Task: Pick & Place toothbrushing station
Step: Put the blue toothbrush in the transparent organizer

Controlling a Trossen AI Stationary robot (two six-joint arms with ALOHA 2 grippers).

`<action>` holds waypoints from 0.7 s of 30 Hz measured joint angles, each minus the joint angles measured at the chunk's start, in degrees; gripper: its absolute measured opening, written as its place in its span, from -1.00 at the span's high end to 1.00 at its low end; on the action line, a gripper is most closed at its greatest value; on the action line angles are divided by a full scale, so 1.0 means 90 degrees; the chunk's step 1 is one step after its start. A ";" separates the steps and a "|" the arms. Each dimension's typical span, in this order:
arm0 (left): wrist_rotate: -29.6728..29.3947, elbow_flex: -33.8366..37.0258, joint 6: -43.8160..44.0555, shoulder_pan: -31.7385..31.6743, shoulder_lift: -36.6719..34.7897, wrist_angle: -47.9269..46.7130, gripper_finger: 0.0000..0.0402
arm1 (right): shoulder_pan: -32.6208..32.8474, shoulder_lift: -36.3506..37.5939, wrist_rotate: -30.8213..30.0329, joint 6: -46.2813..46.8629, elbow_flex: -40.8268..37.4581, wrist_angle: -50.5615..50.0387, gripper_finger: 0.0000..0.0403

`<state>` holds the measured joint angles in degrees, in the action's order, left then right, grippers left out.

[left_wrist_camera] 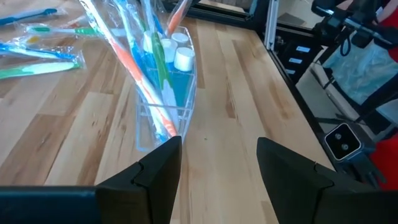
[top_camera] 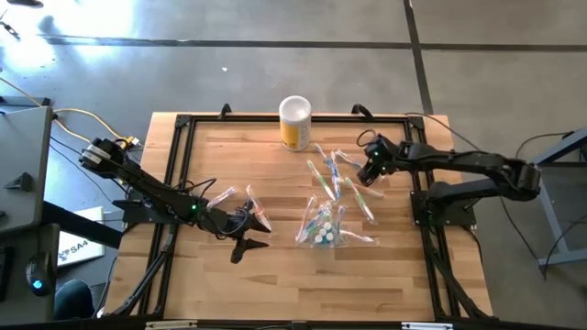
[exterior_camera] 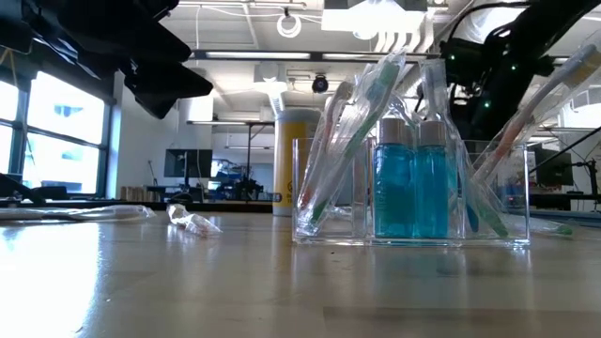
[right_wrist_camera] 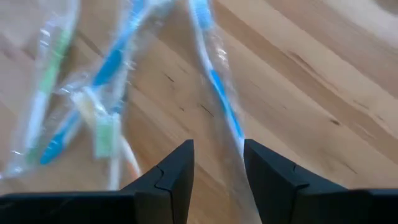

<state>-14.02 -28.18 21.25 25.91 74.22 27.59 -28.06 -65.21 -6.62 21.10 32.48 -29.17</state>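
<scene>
A clear holder [top_camera: 323,226] stands on the table's middle, with small white-capped bottles of teal liquid and several toothbrushes upright or leaning in it. Several loose wrapped toothbrushes [top_camera: 344,179] lie flat on the wood behind it. My right gripper [top_camera: 369,174] hangs over that pile, pointing down, open [right_wrist_camera: 219,146]; a blue wrapped toothbrush [right_wrist_camera: 214,81] runs toward the gap. Whether the fingers touch it, I cannot tell. My left gripper [top_camera: 249,240] hovers open [left_wrist_camera: 219,146] to the left of the holder [left_wrist_camera: 168,93], with nothing between its fingers.
A yellow canister with a white lid [top_camera: 294,122] stands at the far middle. Two more wrapped toothbrushes [top_camera: 255,209] lie beside my left gripper. A black frame [top_camera: 183,119] rims the table. Bare wood lies along the near edge.
</scene>
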 joint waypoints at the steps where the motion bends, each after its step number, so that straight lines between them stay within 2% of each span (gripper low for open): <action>1: 0.0000 0.0000 -0.0022 0.0000 0.0000 -0.0005 -0.01 | 0.0005 0.0000 0.0050 -0.0024 -0.0083 0.0205 0.34; 7: 0.0000 0.0000 -0.0040 0.0000 0.0000 -0.0043 -0.01 | 0.0000 0.0002 -0.0480 -0.0162 -0.0505 0.1119 0.34; 21: 0.0002 0.0000 -0.0043 0.0000 0.0000 -0.0089 -0.01 | 0.0003 -0.0015 -0.0303 -0.0137 -0.1406 0.2034 0.34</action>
<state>-14.00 -28.18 20.86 25.91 74.22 26.79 -28.03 -65.35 -9.34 19.86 19.83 -10.86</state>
